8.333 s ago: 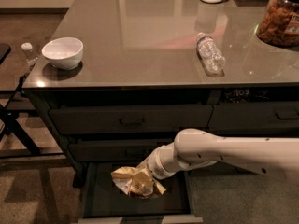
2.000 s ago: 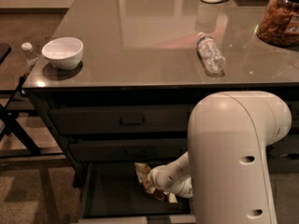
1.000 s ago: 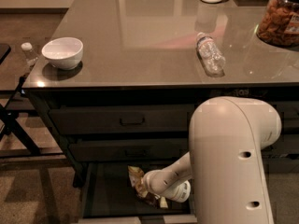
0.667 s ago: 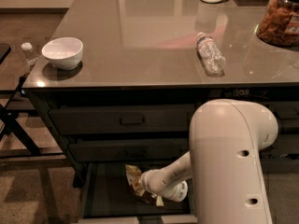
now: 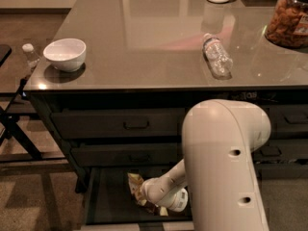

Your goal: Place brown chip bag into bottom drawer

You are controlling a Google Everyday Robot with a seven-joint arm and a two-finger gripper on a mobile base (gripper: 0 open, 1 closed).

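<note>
Over the last two seconds the gripper (image 5: 147, 197) and the brown chip bag (image 5: 135, 186) have slid a little leftward inside the bottom drawer (image 5: 109, 202), and the arm's bulky white link (image 5: 226, 167) has stayed in front of the drawer's right half. The bag now sits over the middle of the drawer floor, low and possibly touching it, with its crinkled top edge leaning toward the drawer's left side. The gripper is pressed right against the bag's right side, also inside the drawer. The wrist hides its working end, so whether it clamps the bag or has let go cannot be told.

The step in hand looks like the release, and the task seems nearly done. To do it well, the bag should rest fully on the drawer floor before it is freed, clear of the drawer's paler front edge and below the closed drawer front above. The withdrawal should then go straight out over that front edge, slowly, so the crinkly film does not snag and get dragged back out of the drawer.
</note>
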